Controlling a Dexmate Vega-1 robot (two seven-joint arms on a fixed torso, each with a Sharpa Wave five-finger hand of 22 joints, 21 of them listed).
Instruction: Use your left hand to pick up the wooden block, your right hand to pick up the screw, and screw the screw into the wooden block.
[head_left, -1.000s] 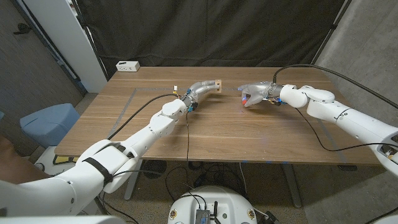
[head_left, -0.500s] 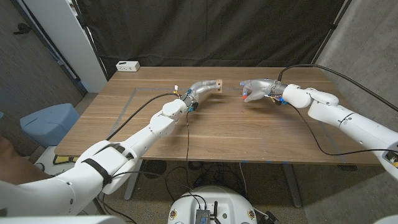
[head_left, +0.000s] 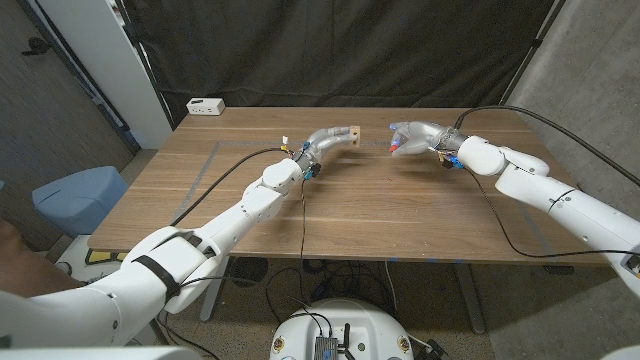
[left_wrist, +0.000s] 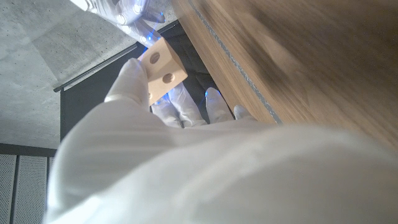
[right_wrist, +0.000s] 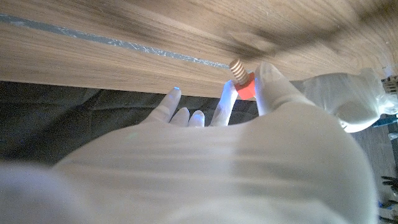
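My left hand (head_left: 326, 140) grips the wooden block (head_left: 346, 134) above the far middle of the table, the block's end facing right. In the left wrist view the wooden block (left_wrist: 161, 66) shows two round holes and sits pinched in the fingers (left_wrist: 129, 78). My right hand (head_left: 417, 135) holds the screw (head_left: 393, 146), which has a red head and a tan threaded shaft, a short way right of the block and off the table. The right wrist view has the screw (right_wrist: 241, 77) pinched between fingertips (right_wrist: 268, 81), thread pointing outward. A small gap separates screw and block.
A white power strip (head_left: 206, 105) lies at the table's far left corner. A black curtain hangs behind the table (head_left: 350, 210). Cables trail from both wrists across the tabletop. A blue chair (head_left: 75, 195) stands off the table's left side.
My right hand has lifted with the screw, closer in height to the block. My left hand and the block have held still.
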